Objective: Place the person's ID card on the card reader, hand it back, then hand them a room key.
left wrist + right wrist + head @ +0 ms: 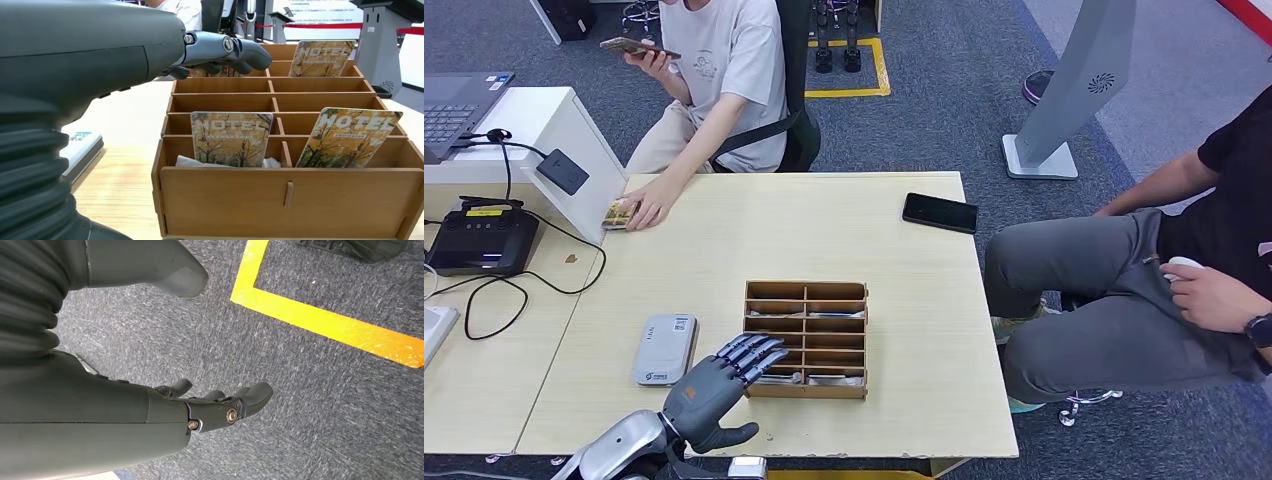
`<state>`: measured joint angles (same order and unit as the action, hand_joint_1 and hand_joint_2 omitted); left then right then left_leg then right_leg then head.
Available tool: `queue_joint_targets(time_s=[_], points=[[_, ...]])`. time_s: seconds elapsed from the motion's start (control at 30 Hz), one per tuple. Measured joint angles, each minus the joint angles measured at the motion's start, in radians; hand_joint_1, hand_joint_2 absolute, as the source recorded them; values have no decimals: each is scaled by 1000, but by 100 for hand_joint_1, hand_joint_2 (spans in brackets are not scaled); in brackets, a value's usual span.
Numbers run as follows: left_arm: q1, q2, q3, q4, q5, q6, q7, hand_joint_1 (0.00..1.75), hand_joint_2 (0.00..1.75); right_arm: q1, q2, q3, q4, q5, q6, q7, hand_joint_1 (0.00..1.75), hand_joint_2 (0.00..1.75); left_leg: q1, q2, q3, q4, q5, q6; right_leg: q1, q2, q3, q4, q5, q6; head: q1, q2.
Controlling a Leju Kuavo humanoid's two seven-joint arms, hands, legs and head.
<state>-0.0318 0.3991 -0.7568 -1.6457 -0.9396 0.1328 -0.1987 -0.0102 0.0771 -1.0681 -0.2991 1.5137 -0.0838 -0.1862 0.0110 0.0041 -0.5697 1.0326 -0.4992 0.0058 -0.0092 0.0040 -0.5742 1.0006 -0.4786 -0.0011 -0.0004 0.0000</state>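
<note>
From the head view the left hand (721, 385) is reaching over the near-left corner of the wooden rack (806, 339), fingers spread and gripping nothing; the left wrist view is showing what the head view is not, the "HOTEL" lettering on the room key cards (231, 138) standing upright in the rack's near compartments (a further one is leaning in a far compartment). The right wrist view is looking down at grey carpet and a yellow floor line (320, 320), with the right hand (220, 407) hanging loose, fingers apart and empty. The pale wooden table (724, 230) is carrying a white card reader (665, 348) just left of the rack and a black phone (940, 212) near the far right edge; a seated person's hand (649, 212) is resting on a card (616, 213) at the far left edge, well apart from the reader.
</note>
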Motion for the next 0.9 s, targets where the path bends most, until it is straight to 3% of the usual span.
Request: queue_joint_targets(time_s=[0.83, 0.87, 0.9], points=[[12, -6, 0, 10, -48, 26, 37, 0, 175, 0, 1, 0, -4, 0, 0, 0, 0, 175, 0, 0, 0, 0, 0, 0, 0, 0, 0, 0, 0, 0, 0, 0], [12, -6, 0, 10, -48, 27, 37, 9, 175, 0, 1, 0, -5, 0, 0, 0, 0, 175, 0, 0, 0, 0, 0, 0, 0, 0, 0, 0, 0, 0, 0, 0], [12, -7, 0, 10, -48, 27, 37, 52, 175, 0, 1, 0, -5, 0, 0, 0, 0, 175, 0, 0, 0, 0, 0, 0, 0, 0, 0, 0, 0, 0, 0, 0]])
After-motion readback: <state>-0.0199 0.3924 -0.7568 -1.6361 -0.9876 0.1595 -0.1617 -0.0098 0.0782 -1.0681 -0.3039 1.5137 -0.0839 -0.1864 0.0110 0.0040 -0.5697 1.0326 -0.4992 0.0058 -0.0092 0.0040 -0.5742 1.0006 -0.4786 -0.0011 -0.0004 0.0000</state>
